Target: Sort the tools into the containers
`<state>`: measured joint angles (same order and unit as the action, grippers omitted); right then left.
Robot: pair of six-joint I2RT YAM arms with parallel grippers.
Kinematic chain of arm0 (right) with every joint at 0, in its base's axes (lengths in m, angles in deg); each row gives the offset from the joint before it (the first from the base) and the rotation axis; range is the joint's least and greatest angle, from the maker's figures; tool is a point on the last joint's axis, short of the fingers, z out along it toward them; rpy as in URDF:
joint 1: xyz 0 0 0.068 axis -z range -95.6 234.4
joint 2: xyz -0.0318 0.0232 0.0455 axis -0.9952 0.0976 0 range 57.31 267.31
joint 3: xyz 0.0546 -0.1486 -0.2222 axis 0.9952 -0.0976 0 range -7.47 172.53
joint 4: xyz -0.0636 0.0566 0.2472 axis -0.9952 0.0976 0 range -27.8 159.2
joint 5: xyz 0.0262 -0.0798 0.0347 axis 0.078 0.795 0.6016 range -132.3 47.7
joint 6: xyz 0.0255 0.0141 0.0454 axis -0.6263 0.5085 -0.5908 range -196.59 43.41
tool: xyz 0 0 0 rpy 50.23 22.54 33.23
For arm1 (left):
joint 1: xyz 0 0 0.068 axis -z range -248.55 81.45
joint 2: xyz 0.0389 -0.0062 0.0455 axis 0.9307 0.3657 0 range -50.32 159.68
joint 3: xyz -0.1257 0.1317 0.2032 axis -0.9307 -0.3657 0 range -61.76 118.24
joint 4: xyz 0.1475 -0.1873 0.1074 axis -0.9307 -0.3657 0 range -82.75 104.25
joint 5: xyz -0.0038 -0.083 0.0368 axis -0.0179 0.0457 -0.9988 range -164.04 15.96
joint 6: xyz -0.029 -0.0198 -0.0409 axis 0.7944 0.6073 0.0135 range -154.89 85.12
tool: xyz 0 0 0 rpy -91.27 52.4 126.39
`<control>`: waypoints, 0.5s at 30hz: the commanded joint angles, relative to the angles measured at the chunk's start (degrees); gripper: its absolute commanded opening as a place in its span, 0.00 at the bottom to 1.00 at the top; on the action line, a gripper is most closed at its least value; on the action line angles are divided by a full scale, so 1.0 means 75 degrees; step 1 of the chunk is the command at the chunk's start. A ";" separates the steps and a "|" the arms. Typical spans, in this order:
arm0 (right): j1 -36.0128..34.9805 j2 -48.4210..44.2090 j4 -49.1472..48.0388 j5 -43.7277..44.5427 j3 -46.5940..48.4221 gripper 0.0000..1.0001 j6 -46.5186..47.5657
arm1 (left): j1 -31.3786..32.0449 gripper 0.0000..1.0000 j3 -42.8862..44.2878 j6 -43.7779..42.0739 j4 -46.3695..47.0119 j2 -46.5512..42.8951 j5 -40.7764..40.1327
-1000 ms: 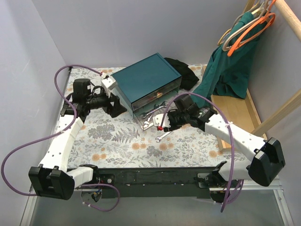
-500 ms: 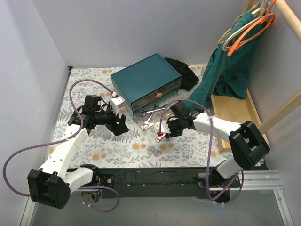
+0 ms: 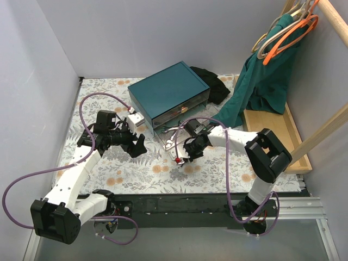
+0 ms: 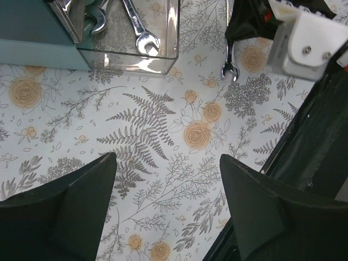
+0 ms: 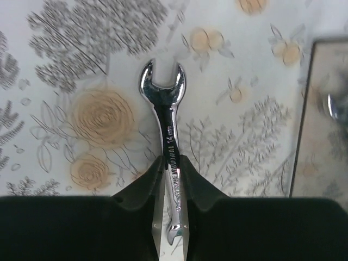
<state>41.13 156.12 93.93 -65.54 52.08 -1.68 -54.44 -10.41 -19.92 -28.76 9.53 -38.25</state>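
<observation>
The silver open-ended wrench [image 5: 167,133] lies lengthwise up the middle of the right wrist view, its forked head toward the top of the frame. The two black fingers [image 5: 142,187] of the right gripper [image 5: 168,166] are pressed against its shaft from both sides, so the jaws are clamped on it. Beneath it is the white floral tablecloth [image 4: 152,136]; I cannot tell whether the wrench rests on the cloth or is raised a little.

In the overhead view this grip sits just below the centre of the frame, close beside the lower left corner of a clear-walled drawer [image 4: 125,61]. The drawer stands pulled out from the dark teal metal box [image 3: 168,92], which sits above the centre. In the left wrist view, two more silver wrenches [image 4: 145,42] lie inside that drawer at the upper left. The held wrench's head shows at the upper right of that view, under the dark bulk of the right gripper.

The left gripper [image 4: 167,163] is left of centre in the overhead view, over bare cloth, well apart from the drawer. Its jaws stand wide apart with nothing between them.

Further out, a black cloth [image 3: 212,81] lies behind the box. A green garment [image 3: 263,81] hangs at the upper right. A light wooden tray [image 3: 272,128] lies along the right side.
</observation>
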 commanded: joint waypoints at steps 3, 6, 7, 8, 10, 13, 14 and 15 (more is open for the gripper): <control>-0.1668 0.0642 0.0985 -0.0615 0.0426 0.21 0.0172 | 0.0017 0.77 0.0348 -0.0821 -0.0569 -0.0434 -0.0552; -0.2407 0.1097 0.0856 -0.0908 0.0986 0.21 -0.0226 | -0.0018 0.77 0.0325 -0.1231 -0.0769 -0.0539 -0.1080; -0.2562 0.1239 0.0786 -0.0955 0.1152 0.21 -0.0331 | -0.0041 0.77 0.0267 -0.1604 -0.0875 -0.0597 -0.1185; -0.2679 0.1356 0.0670 -0.1095 0.1351 0.21 -0.0414 | -0.0076 0.77 0.0208 -0.1794 -0.1003 -0.0725 -0.1233; -0.2879 0.1801 0.0517 -0.1189 0.2041 0.21 -0.0717 | -0.0217 0.77 -0.0049 -0.2029 -0.1343 -0.0878 -0.1280; -0.2962 0.2166 0.0470 -0.0968 0.2815 0.25 -0.0988 | -0.0323 0.76 -0.0658 -0.2685 -0.1672 -0.1206 -0.1198; -0.2962 0.2108 0.0388 -0.0770 0.2829 0.27 -0.1070 | -0.0323 0.76 -0.0880 -0.2849 -0.1707 -0.1323 -0.1105; -0.2950 0.1864 0.0399 -0.0617 0.2783 0.30 -0.1071 | -0.0334 0.76 -0.1079 -0.2873 -0.1638 -0.1545 -0.1069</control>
<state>18.55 170.78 96.99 -72.19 70.72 -6.46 -56.43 -13.60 -35.18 -36.78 1.84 -46.27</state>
